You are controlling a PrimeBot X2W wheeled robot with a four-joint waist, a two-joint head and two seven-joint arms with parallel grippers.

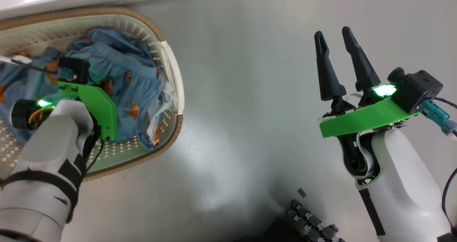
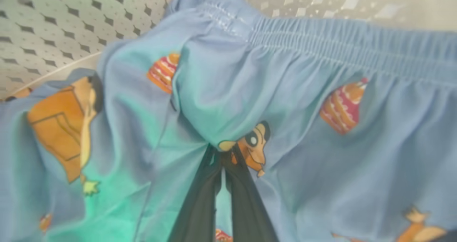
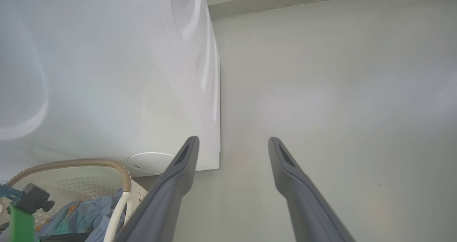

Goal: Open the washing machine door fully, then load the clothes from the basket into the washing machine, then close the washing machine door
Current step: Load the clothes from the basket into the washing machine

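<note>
While the clothes [image 1: 121, 67] are heaped in the basket [image 1: 174, 81], loading is judged barely begun; whether the door is open cannot be told. A fold of the fabric is pinched between the pressed-together fingers [image 2: 200, 202] of the left gripper [image 2: 220, 156], inside the basket. The right gripper [image 1: 332, 31] is held spread and empty, well to the right of the basket; the washing machine [image 3: 107, 74] stands just behind the basket.
</note>
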